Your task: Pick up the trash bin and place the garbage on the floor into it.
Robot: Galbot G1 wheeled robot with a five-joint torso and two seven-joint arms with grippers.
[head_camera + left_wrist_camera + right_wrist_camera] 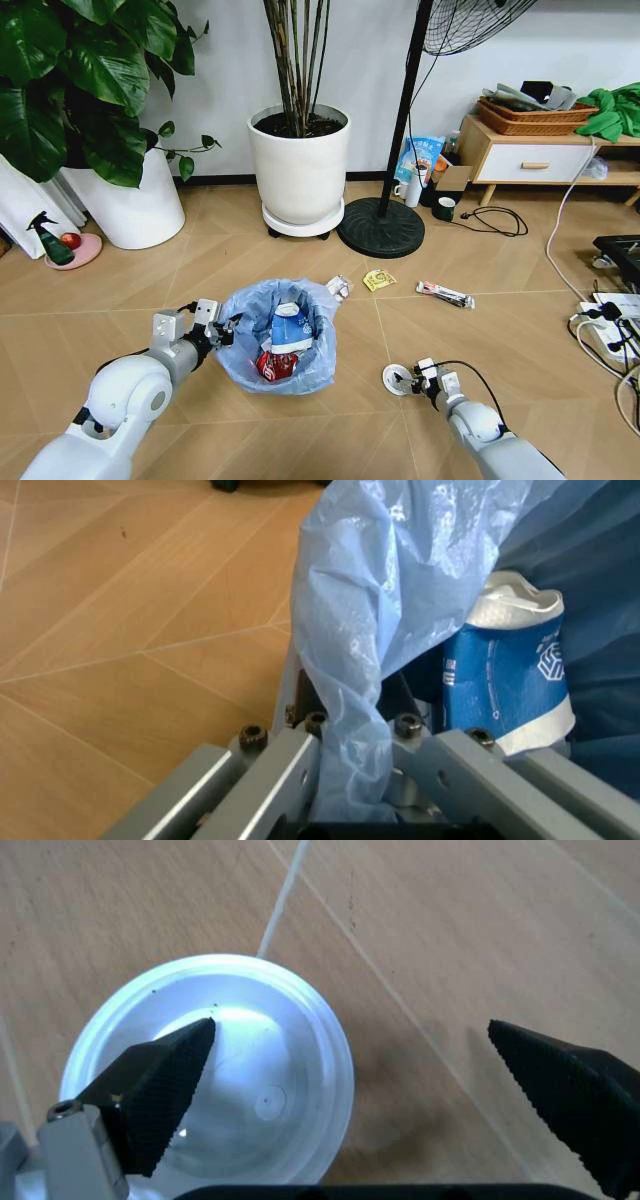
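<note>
The trash bin (300, 380), small and lined with a crinkly light-blue bag, stands on the wooden floor in the middle of the head view. A blue-white carton (290, 325) (515, 682) and a red wrapper (272, 365) lie inside. My left gripper (225, 330) (350, 780) is shut on the bin's near left rim, with bag plastic (350, 630) pinched between its fingers. My right gripper (415, 378) (350, 1027) is open and low over a white round disc (396, 380) (270, 1065), with one fingertip above the disc. More garbage lies beyond: a yellow wrapper (378, 280), a long thin wrapper (445, 294), a small white piece (340, 287).
A fan stand's round black base (380, 228) and a white plant pot (298, 170) stand behind the bin. A second white pot (135, 210) and a green spray bottle (50, 240) are at the left. Cables and a power strip (610, 330) lie at the right, below a low cabinet (535, 155).
</note>
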